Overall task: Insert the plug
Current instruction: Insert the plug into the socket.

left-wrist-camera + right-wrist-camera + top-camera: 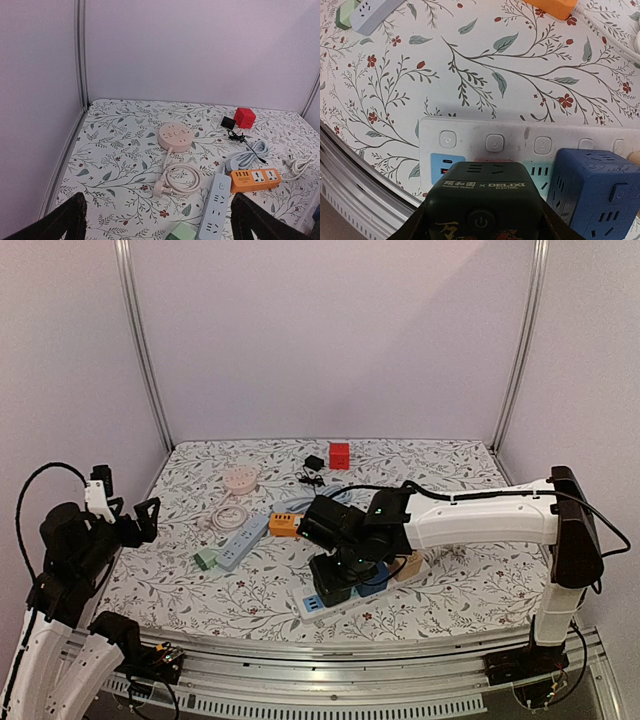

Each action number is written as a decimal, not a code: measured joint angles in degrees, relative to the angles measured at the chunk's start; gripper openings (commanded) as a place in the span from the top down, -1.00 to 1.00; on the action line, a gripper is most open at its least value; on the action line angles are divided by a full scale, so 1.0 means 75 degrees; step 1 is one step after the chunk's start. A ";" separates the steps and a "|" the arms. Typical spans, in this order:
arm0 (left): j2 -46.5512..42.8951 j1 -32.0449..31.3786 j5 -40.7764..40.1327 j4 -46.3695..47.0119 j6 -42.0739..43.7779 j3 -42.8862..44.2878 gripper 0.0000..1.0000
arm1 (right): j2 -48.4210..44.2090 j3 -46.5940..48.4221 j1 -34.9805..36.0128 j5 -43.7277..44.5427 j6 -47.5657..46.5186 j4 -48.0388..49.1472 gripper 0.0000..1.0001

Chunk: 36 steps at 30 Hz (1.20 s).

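Floral table (470, 580) — pale walls (330, 330) — plug (482, 205) over strip (470, 137).

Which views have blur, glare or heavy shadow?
Top external: even diffuse light, no glare, faint shadow under the right arm. Left wrist: table sharp, own fingers are dark silhouettes. Right wrist: dark cube adapter close to the lens, slightly soft, shading the white power strip.
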 measured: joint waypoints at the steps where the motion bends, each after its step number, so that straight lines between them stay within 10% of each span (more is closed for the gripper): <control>1: 0.0000 0.0003 0.0006 0.0000 0.0000 -0.0003 -0.97 | 0.0000 -0.0017 0.0000 0.0023 0.0026 0.0026 1.00; 36: -0.0108 0.0006 0.0009 0.0052 0.0000 -0.0055 -0.97 | -0.0009 -0.0073 0.0204 0.0638 -0.0705 -0.0315 1.00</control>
